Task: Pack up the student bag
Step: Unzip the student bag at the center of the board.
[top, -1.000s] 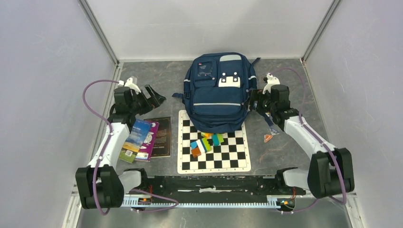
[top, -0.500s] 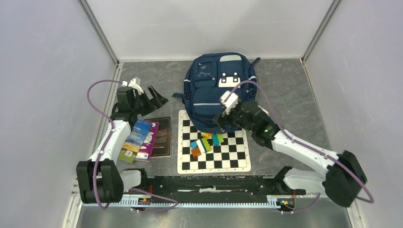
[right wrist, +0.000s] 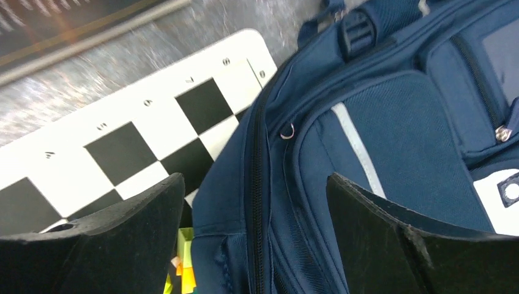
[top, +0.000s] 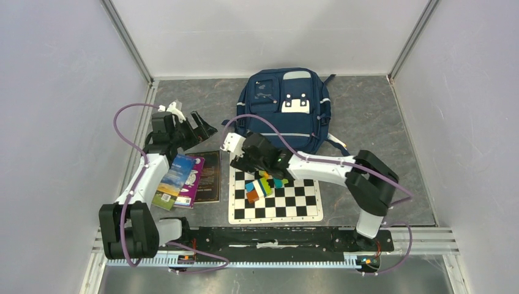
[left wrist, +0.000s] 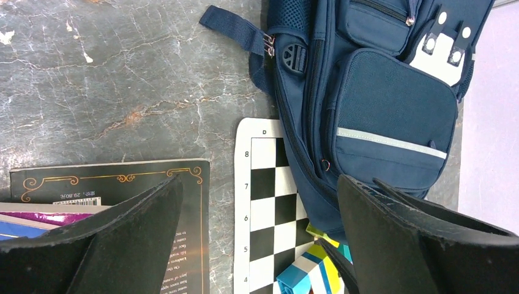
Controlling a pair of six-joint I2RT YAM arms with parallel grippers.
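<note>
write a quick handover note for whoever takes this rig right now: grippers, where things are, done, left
Left gripper: open, empty, hovering over the table left of the student bag.
Right gripper: open, empty, over the bag's near left corner.
Bag lies flat, front up, at the far middle, its near end overlapping the chessboard. Coloured blocks sit on the board; books are stacked left of it.
Done: nothing visibly packed; no zip looks open.
Left: likely open the bag, then load books, blocks and board.
</note>
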